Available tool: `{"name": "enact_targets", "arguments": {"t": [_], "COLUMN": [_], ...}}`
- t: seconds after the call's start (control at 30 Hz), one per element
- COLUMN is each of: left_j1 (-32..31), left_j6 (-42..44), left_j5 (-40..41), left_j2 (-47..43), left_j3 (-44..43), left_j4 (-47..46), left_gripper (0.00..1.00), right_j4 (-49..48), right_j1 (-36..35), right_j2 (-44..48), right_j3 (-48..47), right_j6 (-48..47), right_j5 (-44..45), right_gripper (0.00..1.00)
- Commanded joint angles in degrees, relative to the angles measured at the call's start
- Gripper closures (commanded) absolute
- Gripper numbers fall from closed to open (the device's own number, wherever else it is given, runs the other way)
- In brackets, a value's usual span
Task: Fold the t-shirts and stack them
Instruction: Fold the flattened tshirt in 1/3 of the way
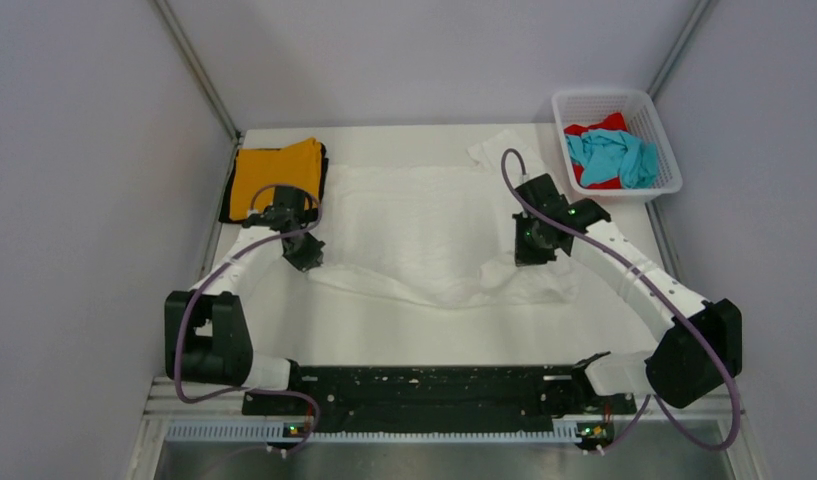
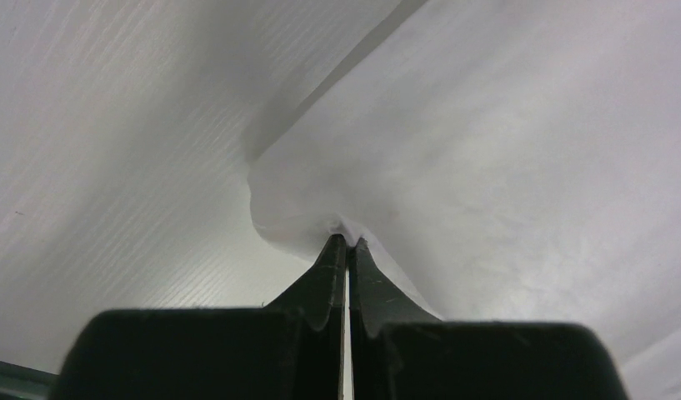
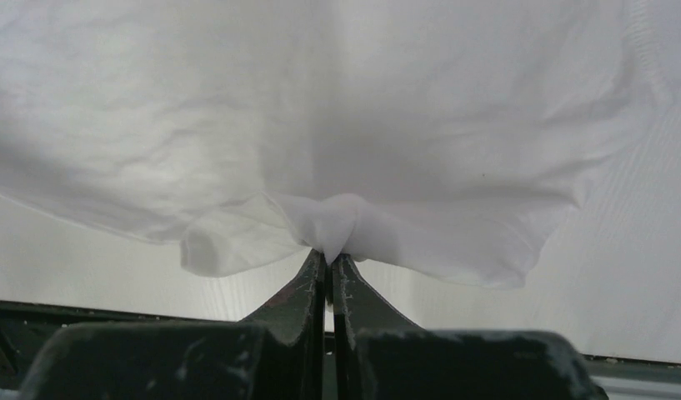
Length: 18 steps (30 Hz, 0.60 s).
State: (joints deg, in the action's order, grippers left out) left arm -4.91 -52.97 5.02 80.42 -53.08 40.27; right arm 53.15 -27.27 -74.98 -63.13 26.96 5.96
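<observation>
The large white t-shirt [image 1: 424, 235] lies spread over the middle of the table. My left gripper [image 1: 305, 254] is shut on its near left edge; the pinched cloth [image 2: 320, 217] shows at the fingertips in the left wrist view. My right gripper [image 1: 531, 248] is shut on its near right part, a bunched fold [image 3: 341, 221] between the tips. A folded orange t-shirt [image 1: 276, 176] lies on a black one [image 1: 227, 208] at the back left. The teal t-shirt [image 1: 612, 155] and the red t-shirt [image 1: 596, 128] lie in the basket.
A white mesh basket [image 1: 670, 160] stands at the back right corner. Grey walls close the table on three sides. The black arm rail [image 1: 424, 388] runs along the near edge.
</observation>
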Motion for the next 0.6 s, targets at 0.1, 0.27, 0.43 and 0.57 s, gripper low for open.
{"name": "enact_targets", "arguments": {"t": [0.1, 0.27, 0.43, 0.57], "left_j1": [0.16, 0.25, 0.25, 0.29], "left_j6": [1.07, 1.56, 2.27, 3.09], "left_j5": [3.06, 3.75, 4.93, 5.27], "left_j2": [1.56, 3.86, 5.36, 6.55], "left_j3": [-5.71, -8.37, -10.42, -11.84], "left_j4": [-0.94, -0.40, -0.60, -1.07], "left_gripper": [1.00, 1.00, 1.00, 1.00], "right_j4": [-3.07, -4.65, -6.41, -6.65], "right_j1": [4.00, 5.50, 6.53, 7.49], "right_j2": [-2.15, -4.49, -7.24, -9.01], "right_j3": [-6.97, -9.23, -11.46, -13.31], "right_j6": [-3.50, -5.34, -7.43, -8.43], "right_j5": [2.33, 3.40, 3.63, 5.14], "right_gripper": [1.00, 1.00, 1.00, 1.00]}}
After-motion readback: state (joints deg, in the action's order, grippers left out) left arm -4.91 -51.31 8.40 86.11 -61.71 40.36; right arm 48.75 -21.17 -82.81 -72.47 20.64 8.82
